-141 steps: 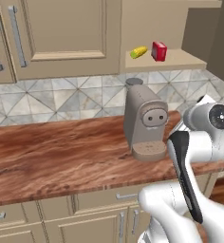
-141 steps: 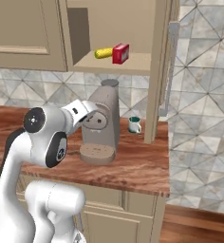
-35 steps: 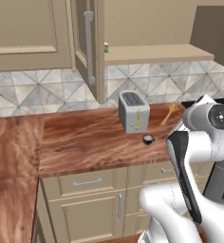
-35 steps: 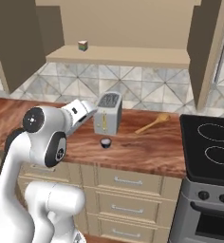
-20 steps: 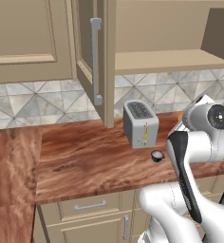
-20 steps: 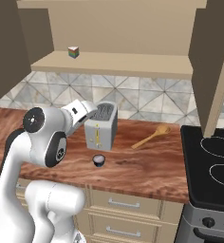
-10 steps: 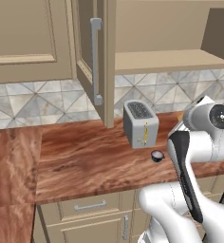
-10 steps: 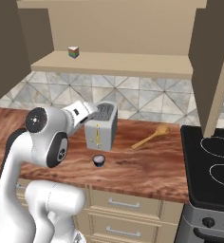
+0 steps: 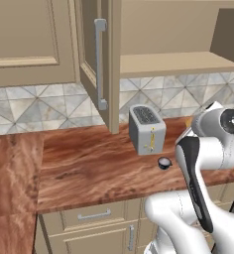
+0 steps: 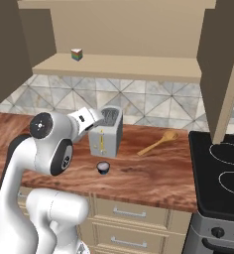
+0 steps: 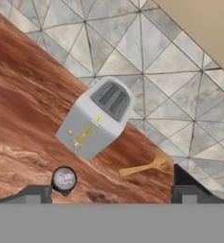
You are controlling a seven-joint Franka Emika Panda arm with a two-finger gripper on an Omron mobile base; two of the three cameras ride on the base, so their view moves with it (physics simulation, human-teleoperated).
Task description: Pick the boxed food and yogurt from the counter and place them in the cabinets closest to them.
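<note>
Gripper [image 11: 109, 193] fingers stand wide apart at the bottom of the hand view with nothing between them, and the yogurt [image 11: 64, 179] sits low in that view, just beside the left fingertip [image 11: 35, 192] rather than centred in the gap. So the cup lies ahead of and below the hand, off to one side of its line, and I judge the reach calls for a drop plus a sideways shift to bring the cup between the fingers. It stands upright on the bench [image 9: 89, 163], near the front edge, just in front of the toaster [image 9: 146, 129] and apart from it. A wooden spoon [image 10: 157, 142] lies well off toward the stove. Above, the open cabinet shelf [image 10: 139, 68] is the nearest place for it; a small box [image 10: 77, 54] stands at that shelf's far end.
</note>
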